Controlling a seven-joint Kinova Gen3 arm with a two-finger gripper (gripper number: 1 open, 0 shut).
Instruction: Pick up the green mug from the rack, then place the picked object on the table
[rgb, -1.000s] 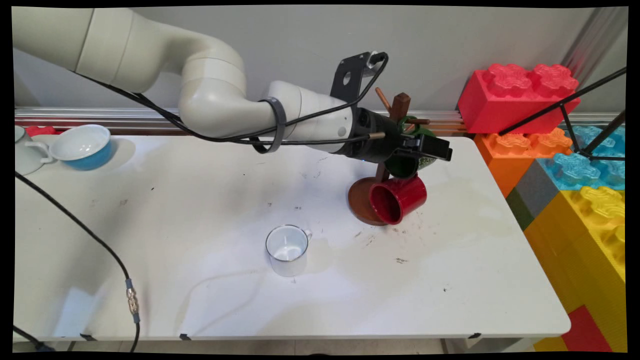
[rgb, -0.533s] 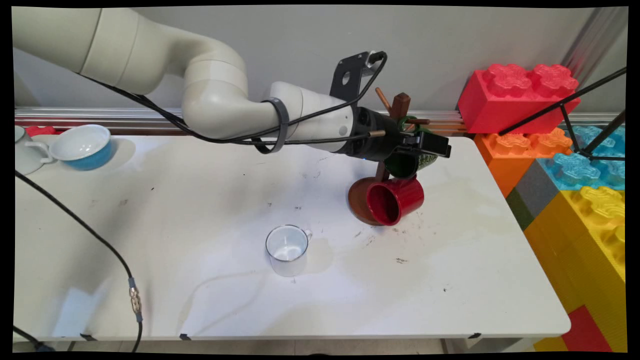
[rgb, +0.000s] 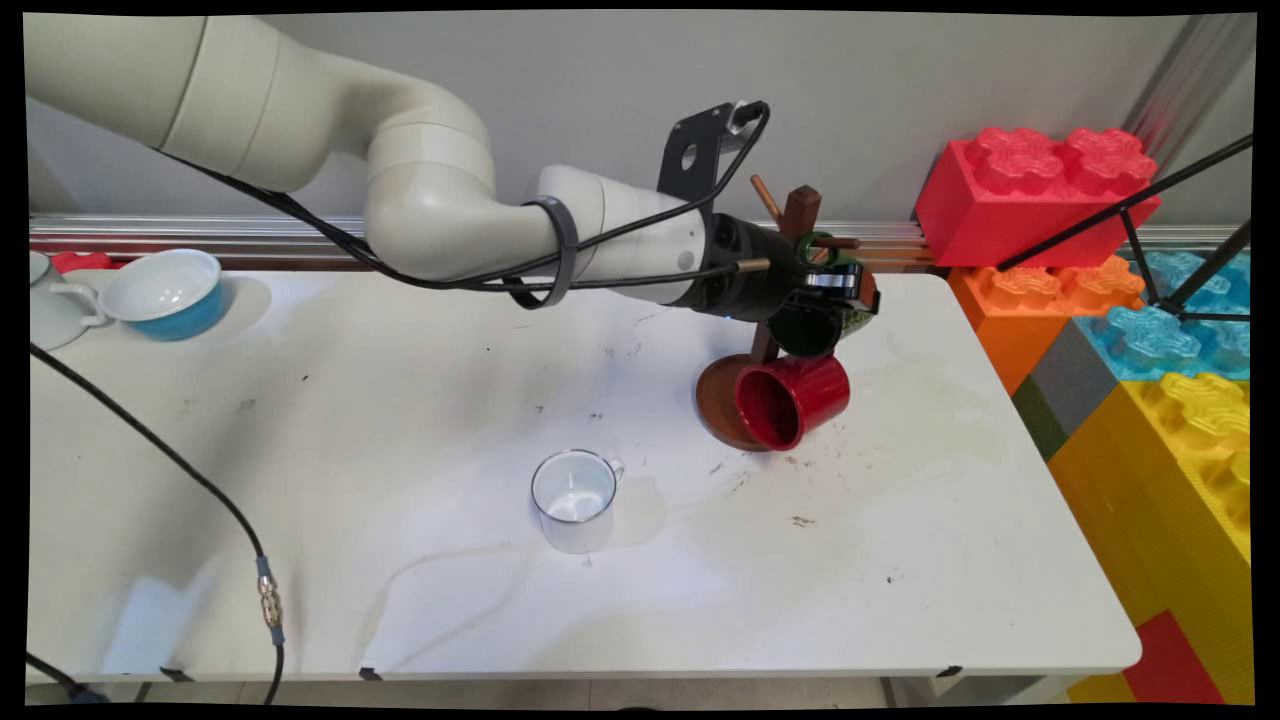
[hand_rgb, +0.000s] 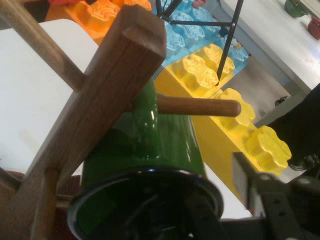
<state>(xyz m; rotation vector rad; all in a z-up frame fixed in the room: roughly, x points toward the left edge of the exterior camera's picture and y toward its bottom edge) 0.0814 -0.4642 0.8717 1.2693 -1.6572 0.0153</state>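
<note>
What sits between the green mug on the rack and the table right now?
The red mug, hanging below the green mug on the wooden rack, over the rack's round base; the main view shows it.

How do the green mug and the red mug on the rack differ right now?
The green mug hangs higher on the wooden mug tree; the red mug hangs lower, near the tree's round base. The gripper is at the green mug, one finger inside its rim; nothing touches the red mug. Both are tilted, mouths facing the camera's side.
</note>
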